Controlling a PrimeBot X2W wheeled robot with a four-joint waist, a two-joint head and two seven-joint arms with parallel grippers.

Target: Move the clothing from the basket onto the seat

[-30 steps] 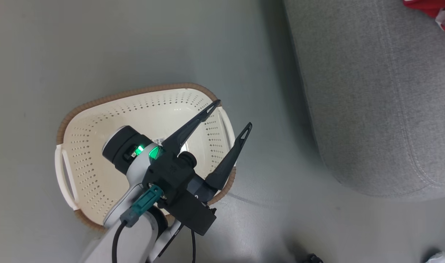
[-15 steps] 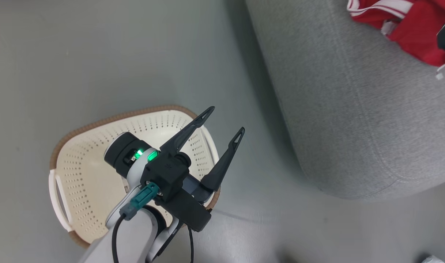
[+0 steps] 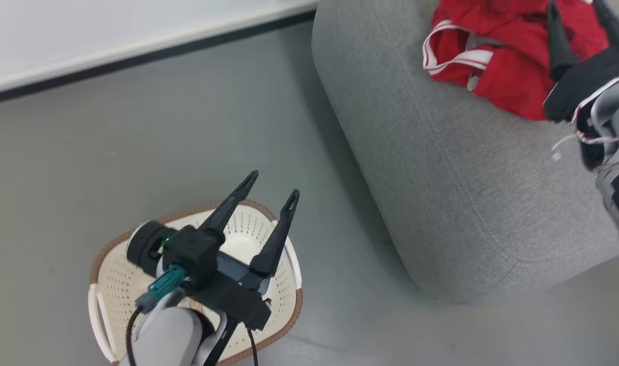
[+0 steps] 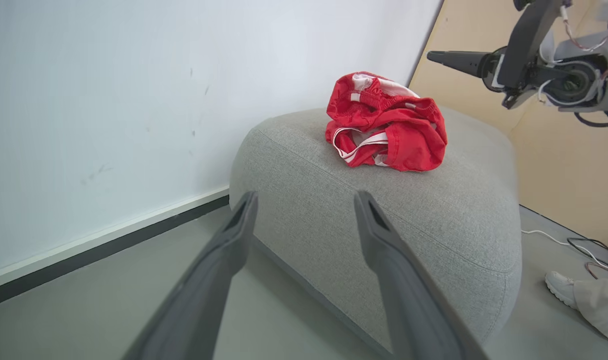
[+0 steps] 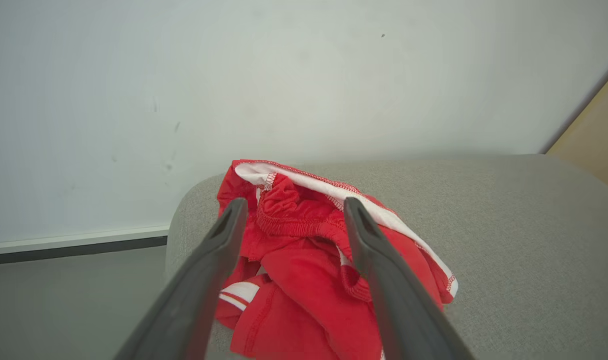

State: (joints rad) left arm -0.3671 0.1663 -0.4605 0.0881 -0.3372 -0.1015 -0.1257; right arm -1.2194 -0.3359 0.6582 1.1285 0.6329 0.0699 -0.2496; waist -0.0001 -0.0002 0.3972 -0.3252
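Red clothing (image 3: 492, 61) is lying bunched near the seat's (image 3: 467, 203) far edge; the right hand (image 5: 294, 201) is hovering over it, fingers spread, empty. Left hand (image 3: 272, 184) is hanging above the basket (image 3: 113, 290), likewise spread, empty.

Lab room: bare wall (image 4: 109, 100), plywood panel (image 4: 558, 165), cables (image 4: 588, 243).

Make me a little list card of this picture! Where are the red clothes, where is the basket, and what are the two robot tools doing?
Clothing: red heap with white stripes, lying on the seat
Seat: big grey cushion
Basket: on the floor beside the seat; no red in the part that shows
Left tool: open, holding nothing, over the basket
Right tool: open, holding nothing, near the clothing but not gripping it
Job: looks done, as far as shows
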